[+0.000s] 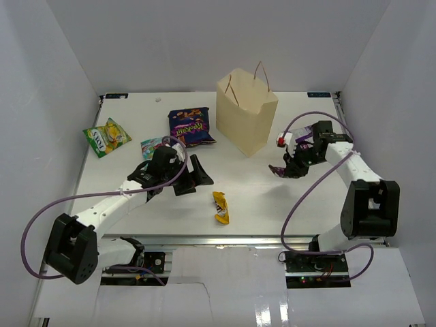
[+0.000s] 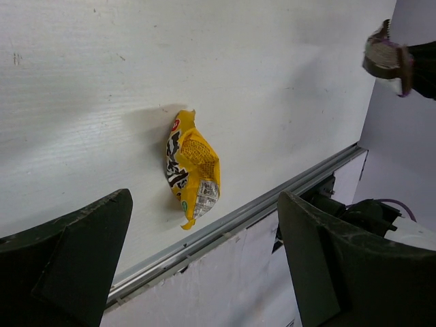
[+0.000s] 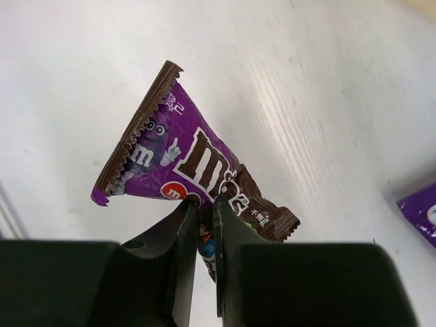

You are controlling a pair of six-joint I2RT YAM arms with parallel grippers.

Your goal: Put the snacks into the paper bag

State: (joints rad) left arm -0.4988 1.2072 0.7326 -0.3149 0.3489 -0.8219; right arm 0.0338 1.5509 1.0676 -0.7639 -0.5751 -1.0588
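Now the right gripper [image 3: 203, 208] has its jaws pinched shut on the purple candy packet [image 3: 191, 167], gripping it by one long edge so most of the wrapper sticks out past the fingertips. In the top view that packet hangs off the right front corner of the paper bag [image 1: 246, 112], near it but apart, and appears to be clear of the table. The step in hand looks like the carry to the bag. To do it well, the arm should rise until the dangling wrapper is higher than the bag's rim and its two thin handles, then travel over the open mouth and let go only when the packet is centred above it. The bag is light and stands unsupported, so a brush against its wall could tip it. The hold is narrow, so a smooth, unhurried swing is safer than a quick one. The left gripper [image 1: 195, 178] sits with its jaws spread wide and empty, in front of the bag's left side, looking down at the yellow packet [image 1: 220, 207], which lies flat in front of the bag.
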